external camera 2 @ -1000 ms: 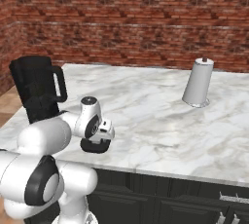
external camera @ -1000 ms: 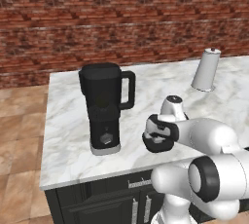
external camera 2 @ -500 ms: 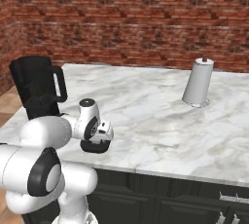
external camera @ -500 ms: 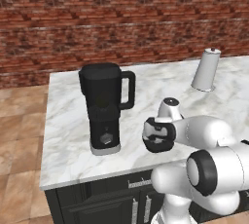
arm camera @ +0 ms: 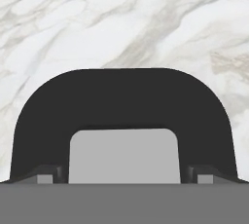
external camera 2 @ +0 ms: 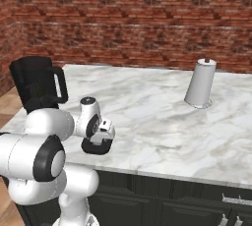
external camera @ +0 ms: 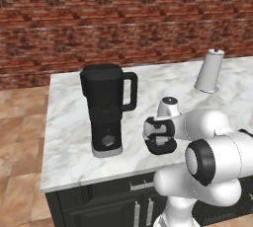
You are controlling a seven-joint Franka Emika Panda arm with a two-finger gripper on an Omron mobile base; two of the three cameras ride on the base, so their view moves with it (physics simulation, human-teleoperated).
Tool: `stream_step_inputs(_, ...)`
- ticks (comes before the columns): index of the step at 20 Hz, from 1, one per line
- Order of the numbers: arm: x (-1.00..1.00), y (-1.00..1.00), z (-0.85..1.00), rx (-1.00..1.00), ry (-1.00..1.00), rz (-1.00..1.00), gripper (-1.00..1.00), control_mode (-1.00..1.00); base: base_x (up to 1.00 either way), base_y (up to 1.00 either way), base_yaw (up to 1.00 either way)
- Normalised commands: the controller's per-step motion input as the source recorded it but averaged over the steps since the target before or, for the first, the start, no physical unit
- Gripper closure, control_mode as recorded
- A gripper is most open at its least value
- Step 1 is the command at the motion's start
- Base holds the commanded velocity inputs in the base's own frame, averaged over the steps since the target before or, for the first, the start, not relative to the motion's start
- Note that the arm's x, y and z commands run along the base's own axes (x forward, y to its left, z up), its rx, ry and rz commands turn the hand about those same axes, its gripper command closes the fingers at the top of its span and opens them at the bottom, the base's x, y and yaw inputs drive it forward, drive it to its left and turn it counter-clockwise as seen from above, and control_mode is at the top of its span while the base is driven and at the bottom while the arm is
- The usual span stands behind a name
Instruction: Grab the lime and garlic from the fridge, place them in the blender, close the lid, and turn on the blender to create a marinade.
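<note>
Pincer point(arm camera: 124, 178) spread wide and empty, straddling the black lid point(arm camera: 124, 106) lying flat on the marble bench point(external camera: 69, 137) directly beneath, with the blender point(external camera: 105, 110) at about nine o'clock.

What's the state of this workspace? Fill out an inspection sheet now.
Surface: white marble counter over dark cabinets.
Job's things: blender upright on the counter, jug top uncovered; lid lying flat on the counter, right of the blender.
Clutter: pale grey tapered roll on a stand, far side.
Grippers: gripper open, directly over the lid, fingertips at its edges.
Cables: nothing seen.
Surroundings: brick wall, tiled floor.
</note>
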Motion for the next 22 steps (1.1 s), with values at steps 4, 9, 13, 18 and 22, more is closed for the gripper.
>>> stream_step_inputs(4, -0.41, 0.01, -0.41, 0.00, 0.00, 0.00, -1.00, -1.00, 0.00, 0.00, 0.00)
stream_step_inputs(9, -0.09, 0.10, -0.47, -0.02, 0.01, 0.00, 1.00, -1.00, 0.00, 0.00, 0.00)
stream_step_inputs(13, 0.00, 0.09, -0.33, 0.00, 0.00, 0.00, 1.00, -1.00, 0.00, 0.00, 0.00)
stream_step_inputs(18, 0.00, 0.00, -0.08, 0.00, 0.00, 0.00, 1.00, -1.00, 0.00, 0.00, 0.00)
stream_step_inputs(22, -0.06, -0.01, 0.13, 0.00, 0.00, 0.00, 1.00, -1.00, 0.00, 0.00, 0.00)
